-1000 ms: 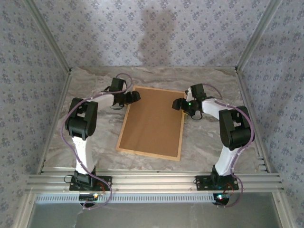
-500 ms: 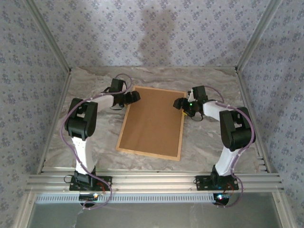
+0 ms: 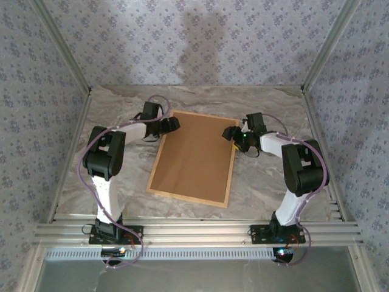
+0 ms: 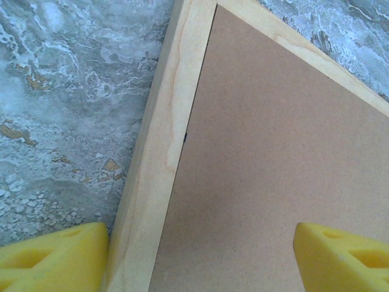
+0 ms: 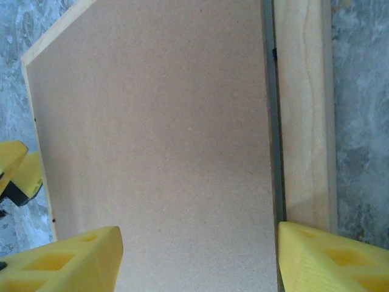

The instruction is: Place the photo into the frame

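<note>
The frame [image 3: 188, 198], thin rails of pale tan wood with a faint wavy grain, lies flat mid-worktop, its long sides running near to far and skewed a little. A plain brown backing board [image 3: 194, 155] fills its opening, with a thin dark gap along the right rail. The left end effector [image 3: 172, 125] sits at the far-left corner, spread wide with yellow fingers [image 4: 55, 258] either side of the left rail, gripping nothing. The right end effector [image 3: 230, 134] sits at the far-right corner, likewise spread and empty. The worktop [image 3: 261, 182] is grey marbled.
</note>
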